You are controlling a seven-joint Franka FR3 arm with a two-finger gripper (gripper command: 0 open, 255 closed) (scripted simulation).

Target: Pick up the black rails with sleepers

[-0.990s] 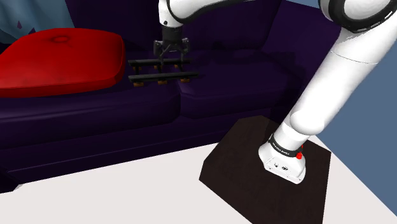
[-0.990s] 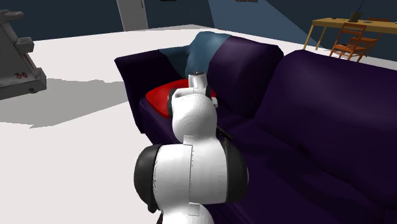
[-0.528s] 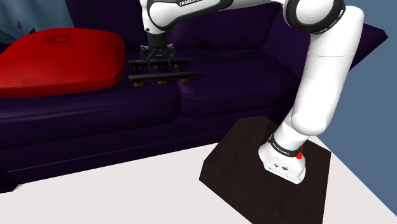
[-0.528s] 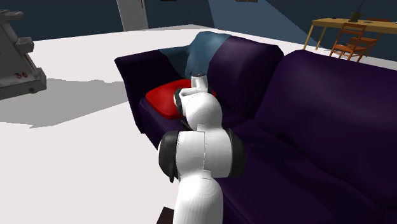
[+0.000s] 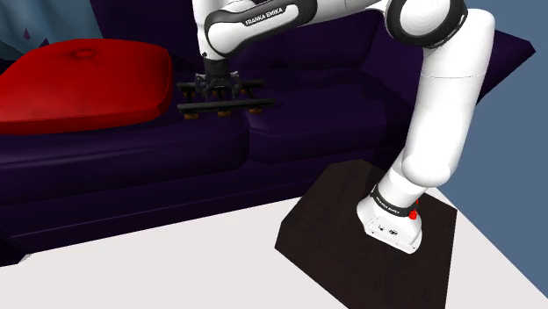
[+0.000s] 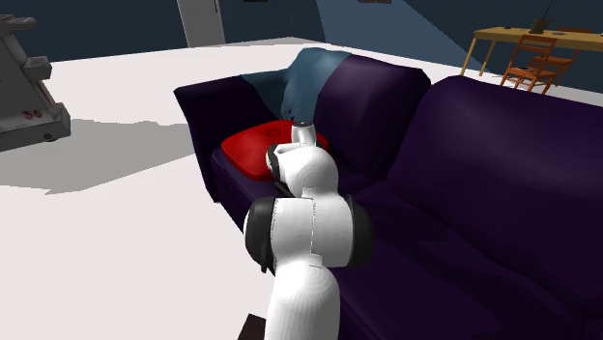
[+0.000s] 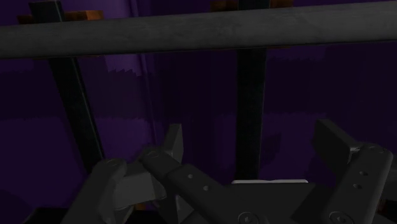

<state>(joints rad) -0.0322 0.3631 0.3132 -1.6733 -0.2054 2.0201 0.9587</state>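
Observation:
The black rails with sleepers lie on the seat of a dark purple sofa, just beside a red cushion. My gripper is down at the back rail, pointing at the seat. In the wrist view one rail runs across ahead of the fingers, and two thin black sleepers run towards me under it. One sleeper lies between the two fingers, which stand apart and do not touch it. The gripper is open and holds nothing.
A blue cloth hangs over the sofa back above the cushion. The dark stand sits on the pale floor before the sofa. Far off stand a wooden table with chairs and a grey machine.
The arm has folded lower, and the gripper has moved a little to the shoulder view's left and down onto the rails. The rails have not moved.

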